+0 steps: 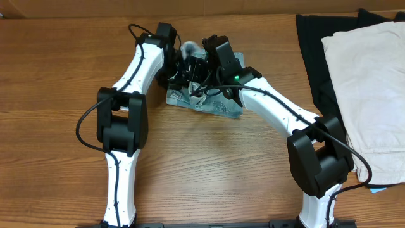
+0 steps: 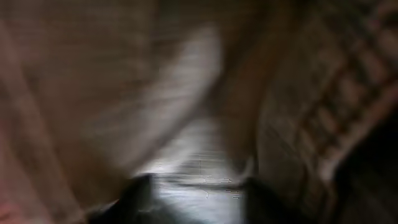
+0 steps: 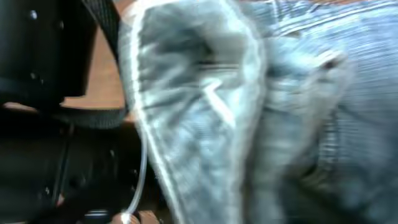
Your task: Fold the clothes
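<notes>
1. You see the denim shorts [image 1: 218, 107] bunched on the table [image 1: 209, 171] at far centre, beneath both grippers.
2. Left gripper [image 1: 179, 68]: over the shorts' left part. Your wrist view is blurred, but the gripper is about half open.
3. Right gripper [image 1: 207, 66]: close against the denim, which fills its view. Its state is unclear.

Most of the shorts [image 1: 218, 107] hide under the left gripper [image 1: 179, 68] and right gripper [image 1: 201, 75] — close up, the left wrist view is all blur.
</notes>
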Controlling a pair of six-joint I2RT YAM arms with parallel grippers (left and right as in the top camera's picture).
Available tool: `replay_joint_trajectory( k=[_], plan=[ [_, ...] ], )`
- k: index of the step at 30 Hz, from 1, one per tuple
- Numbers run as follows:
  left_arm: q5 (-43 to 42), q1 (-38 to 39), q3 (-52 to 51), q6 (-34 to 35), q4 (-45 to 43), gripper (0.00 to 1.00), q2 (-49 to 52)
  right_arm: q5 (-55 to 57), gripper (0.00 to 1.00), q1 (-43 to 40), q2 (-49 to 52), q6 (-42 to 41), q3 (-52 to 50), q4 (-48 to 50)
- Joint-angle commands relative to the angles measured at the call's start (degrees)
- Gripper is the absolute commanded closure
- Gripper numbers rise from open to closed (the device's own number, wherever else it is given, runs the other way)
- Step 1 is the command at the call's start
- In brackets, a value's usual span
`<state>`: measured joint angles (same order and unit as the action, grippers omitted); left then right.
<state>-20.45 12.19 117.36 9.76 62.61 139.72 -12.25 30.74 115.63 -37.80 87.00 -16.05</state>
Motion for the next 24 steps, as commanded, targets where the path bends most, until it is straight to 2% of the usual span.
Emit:
replay_joint_trajectory(
  k=[1, 2, 8, 12, 14, 16, 18, 19, 20, 22, 23, 24],
  plan=[
    [5.81, -2.60, 0.09, 0.79, 2.56, 0.25, 2.23, 0.20, 0.00, -0.46, -0.20, -0.42, 1.95, 0.55],
    [5.88, -3.76, 2.40, 0.74, 5.20, 0.20, 2.23, 0.17, 0.00, -0.61, -0.20, -0.39, 1.95, 0.55],
    [6.03, -8.94, 15.80, -0.02, 18.18, 0.15, 2.23, -2.05, 0.00, -1.66, -0.20, -0.37, 1.95, 0.59],
    [6.08, -10.80, 25.05, -0.98, 26.03, 0.15, 2.23, -4.61, 0.00, -2.56, -0.20, -0.37, 1.95, 0.57],
    [7.06, -11.17, 29.16, -0.94, 29.49, 0.20, 2.23, -5.40, 0.00, -2.78, -0.20, -0.33, 1.95, 0.44],
    [8.52, -11.32, 32.48, -0.94, 32.44, 0.23, 2.23, -5.46, 0.05, -2.86, -0.20, -0.37, 1.95, -0.22],
    [9.75, -11.32, 34.58, -0.94, 34.23, 0.27, 2.23, -5.40, 0.20, -2.84, -0.20, -0.39, 1.95, -1.20],
    [9.70, -11.32, 34.80, -0.92, 34.23, 0.28, 2.08, -5.38, 0.32, -2.62, 0.00, -0.37, 1.88, -1.75],
    [9.73, -11.32, 34.77, -0.92, 34.21, 0.28, 2.08, -5.35, 0.34, -2.47, 0.09, -0.37, 1.90, -1.88],
    [9.20, -11.13, 34.42, -0.92, 34.18, 0.27, 2.14, -4.28, 0.34, -2.36, 0.13, -0.39, 1.90, -2.56],
    [7.80, -10.86, 33.79, -1.05, 34.03, 0.24, 2.14, -3.41, 0.32, -2.36, 0.13, -0.39, 1.90, -2.93],
    [5.05, -10.29, 33.22, -3.89, 33.81, 0.21, 2.32, -3.30, 0.23, -3.54, 0.09, -0.44, 1.90, -2.97]
  ],
)
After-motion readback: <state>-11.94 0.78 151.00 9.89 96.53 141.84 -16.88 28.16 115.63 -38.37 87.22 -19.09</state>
